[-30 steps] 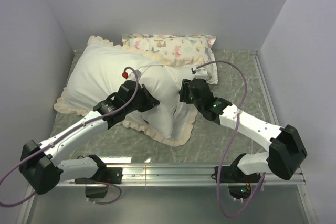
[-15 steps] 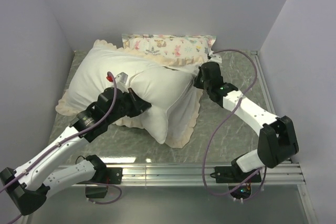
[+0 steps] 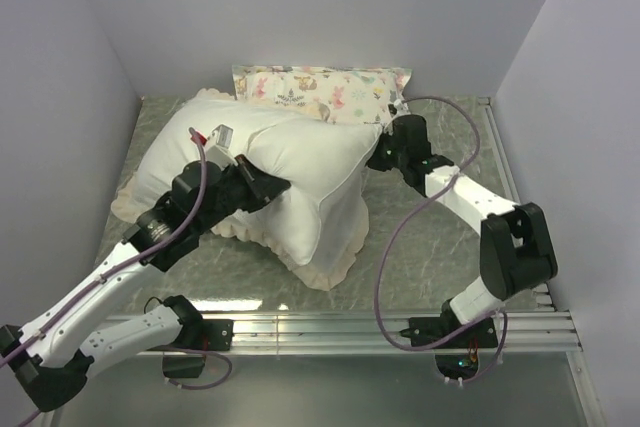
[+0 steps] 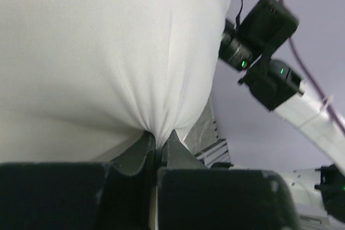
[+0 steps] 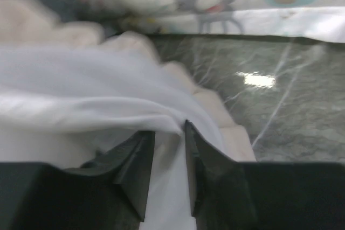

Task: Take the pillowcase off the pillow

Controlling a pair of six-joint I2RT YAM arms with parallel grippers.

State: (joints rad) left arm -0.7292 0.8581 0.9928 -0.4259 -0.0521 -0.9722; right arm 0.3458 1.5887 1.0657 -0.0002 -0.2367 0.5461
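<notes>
The pillow (image 3: 290, 162), a plump white mass, is being held up from the middle of the table (image 3: 440, 237). The pillowcase (image 3: 322, 272) is being shown as a cream frill under the pillow's left and near edges and as frilled white cloth at its right. The patterned cushion (image 3: 320, 87) is being left alone at the back wall.

The left gripper (image 3: 265, 185) is being kept clamped on a pinch of taut white cloth at the near-left flank of the bulge; in the left wrist view the jaws are pressed together with the cloth puckering out above them. The right gripper (image 3: 378, 159) is being kept partly open around a thin fold of white cloth at the pillow's far-right corner, just above a run of frill. Both folds are whiter than the frill, but the layer being gripped cannot be told for certain.

The removal is judged to be under way but unfinished. The frill is still being overlain by the pillow, and how much of the pillow is still being enclosed cannot be told. The two are still to be drawn fully apart.
</notes>
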